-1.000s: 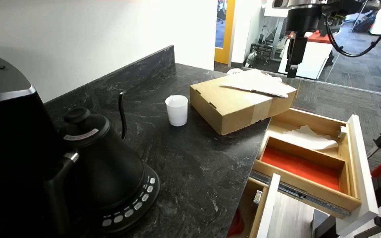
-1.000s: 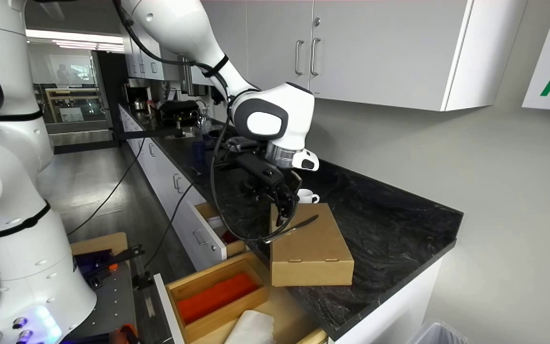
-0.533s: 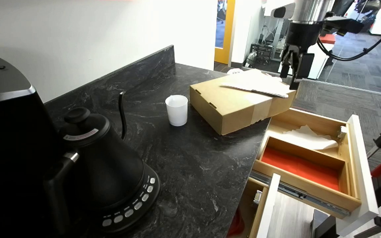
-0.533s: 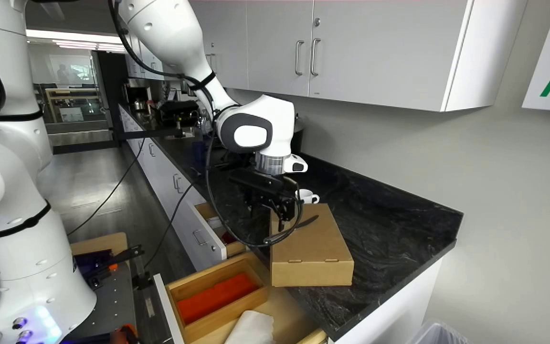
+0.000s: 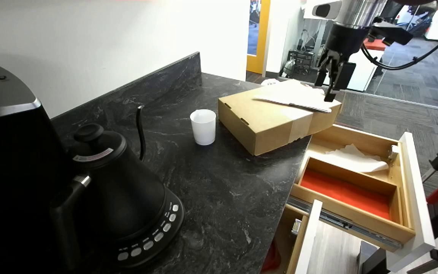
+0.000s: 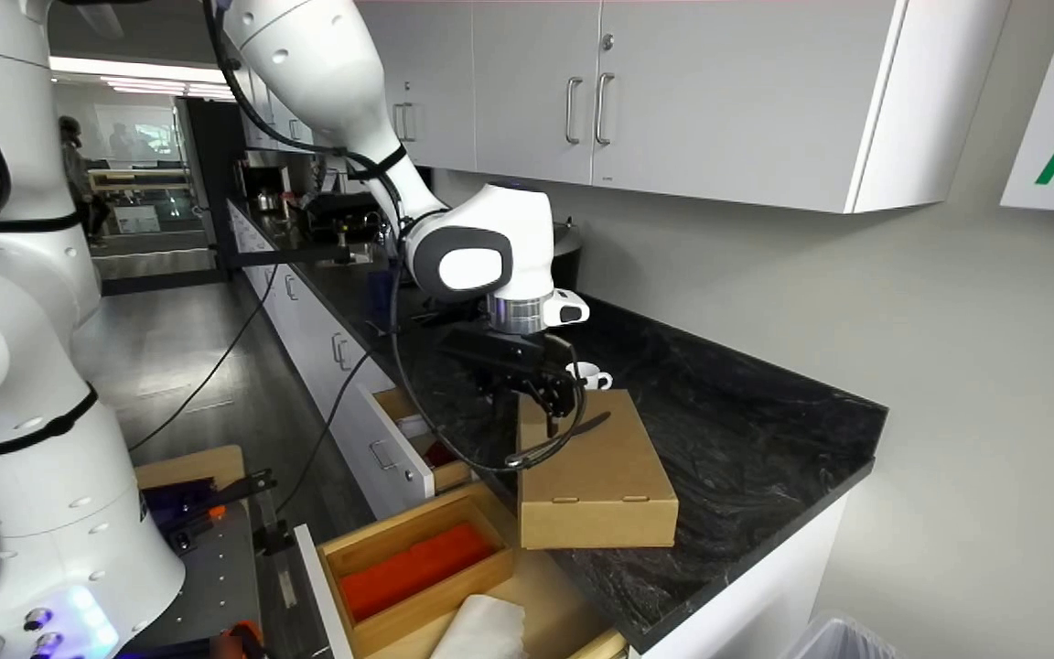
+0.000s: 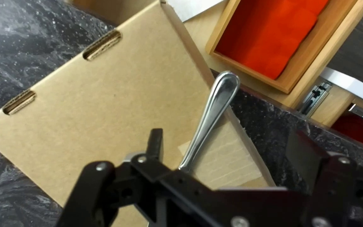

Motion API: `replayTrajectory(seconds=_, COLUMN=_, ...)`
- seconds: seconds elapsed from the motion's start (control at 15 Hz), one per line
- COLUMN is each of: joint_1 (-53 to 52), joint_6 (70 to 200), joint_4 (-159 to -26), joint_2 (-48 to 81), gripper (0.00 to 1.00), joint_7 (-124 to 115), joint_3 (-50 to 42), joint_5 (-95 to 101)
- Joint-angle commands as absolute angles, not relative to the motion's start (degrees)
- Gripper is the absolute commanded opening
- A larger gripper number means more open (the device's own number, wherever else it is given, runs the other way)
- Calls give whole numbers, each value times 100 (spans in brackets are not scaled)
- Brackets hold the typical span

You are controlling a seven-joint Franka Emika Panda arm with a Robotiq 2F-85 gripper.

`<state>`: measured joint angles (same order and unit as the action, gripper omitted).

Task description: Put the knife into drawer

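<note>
The knife (image 7: 211, 116) lies across the top of the cardboard box (image 7: 115, 104); its shiny metal handle end pokes past the box edge. In the wrist view its blade is hidden behind the gripper, while the blade (image 6: 591, 424) looks dark in an exterior view. Above the box hangs my gripper (image 7: 230, 152), fingers wide apart and holding nothing; the handle shows beyond them, nearer the left finger (image 7: 155, 143). In an exterior view the gripper (image 5: 324, 89) is over the box's drawer-side end. The drawer (image 5: 418, 190) stands pulled out beside the box, its divided-off compartment lined red-orange.
A white cup (image 5: 203, 127) stands on the dark counter (image 5: 219, 198) beside the box. A black kettle (image 5: 116, 182) is farther along. Another drawer (image 6: 390, 448) is partly pulled out. White paper (image 6: 481, 627) lies in the open drawer's pale part.
My gripper has come lower, turned so that both fingers show, and shifted over the box; its jaws have opened a little wider. Knife, box and drawer have stayed in place.
</note>
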<state>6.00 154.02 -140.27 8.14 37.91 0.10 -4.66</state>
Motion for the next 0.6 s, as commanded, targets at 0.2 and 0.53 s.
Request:
replayTrajectory(seconds=0.2, joint_1=679, joint_6=15738, joint_4=-13786, joint_2=985, gripper=100, joint_7=3767, joint_3=15, joint_5=-505)
replayTrajectory(seconds=0.53, joint_1=766, joint_6=15566, joint_4=-13167, joint_2=1417, gripper=100, joint_7=3818, joint_3=85, joint_5=-647)
